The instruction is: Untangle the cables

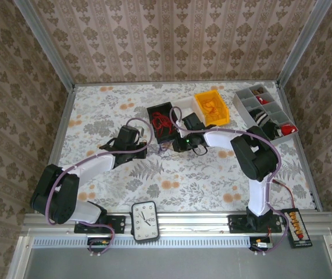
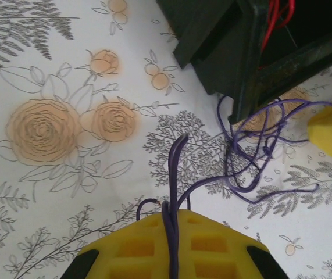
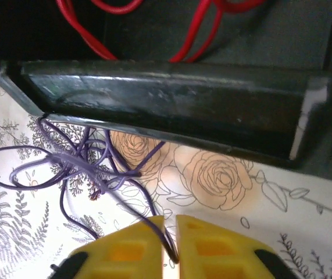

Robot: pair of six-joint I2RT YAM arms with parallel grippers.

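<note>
Black bin [image 1: 157, 107], yellow bin [image 1: 205, 95], grey divided tray [image 1: 248, 91], clock [image 1: 145, 220]

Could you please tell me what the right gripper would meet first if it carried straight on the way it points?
Probably the table top: the right gripper, shut on a purple cable, points at it. The purple tangle lies left of that line; depth is unclear.

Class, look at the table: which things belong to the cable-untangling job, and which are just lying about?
Job in hand:
- tangle of thin purple wires
- red cables in the black plastic bin
- left tool and right tool, each shut on a purple strand

Lying about:
- black-framed white clock
- grey divided plastic tray
- yellow plastic bin
</note>
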